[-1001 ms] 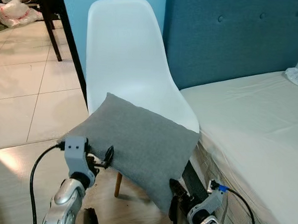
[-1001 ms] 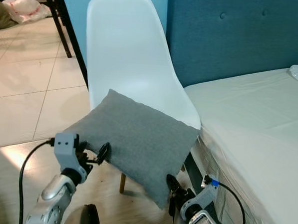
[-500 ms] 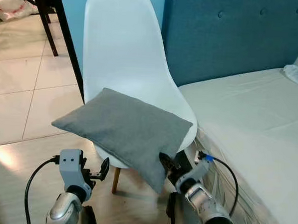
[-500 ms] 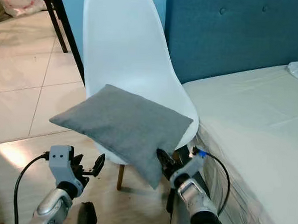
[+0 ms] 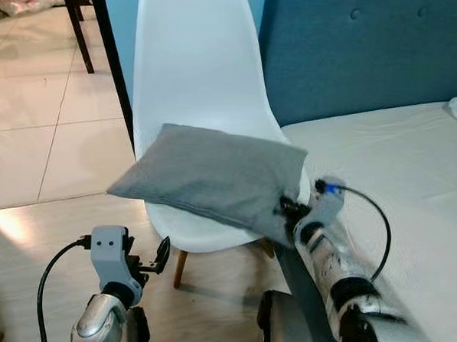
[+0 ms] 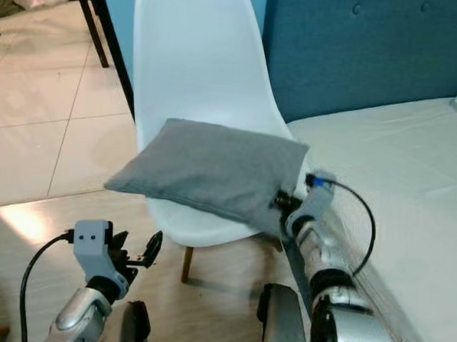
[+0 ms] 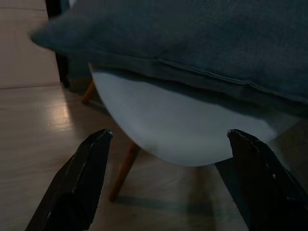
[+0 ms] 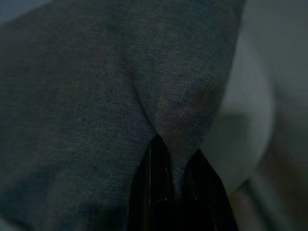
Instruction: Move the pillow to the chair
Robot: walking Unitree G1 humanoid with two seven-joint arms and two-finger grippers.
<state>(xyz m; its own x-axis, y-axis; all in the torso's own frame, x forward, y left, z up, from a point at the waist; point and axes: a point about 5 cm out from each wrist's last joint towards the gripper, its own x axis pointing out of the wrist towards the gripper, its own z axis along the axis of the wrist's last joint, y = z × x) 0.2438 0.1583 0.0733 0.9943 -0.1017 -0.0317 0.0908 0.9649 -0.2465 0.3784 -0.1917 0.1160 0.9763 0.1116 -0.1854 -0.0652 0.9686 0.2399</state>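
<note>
Now the right pincer point(image 6: 282, 200) pinches a corner of the grey fabric pillow point(image 6: 213, 170), which stretches away from it over the seat of the white moulded plastic chair point(image 6: 195, 70). Below, the left pincer point(image 6: 136, 254) hangs spread, well apart from the pillow.

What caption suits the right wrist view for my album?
Right end effector pinching the grey pillow beside the white chair.

Grey pillow over a white chair, right gripper at its corner

The pillow point(image 6: 213, 172) lies across the chair point(image 6: 195, 85) seat; the right gripper point(image 6: 282, 200), at the pillow's 4 o'clock, seems pinched on its corner. The left gripper point(image 6: 144, 252) hangs at 7 o'clock, fingers parted, over the floor.
</note>
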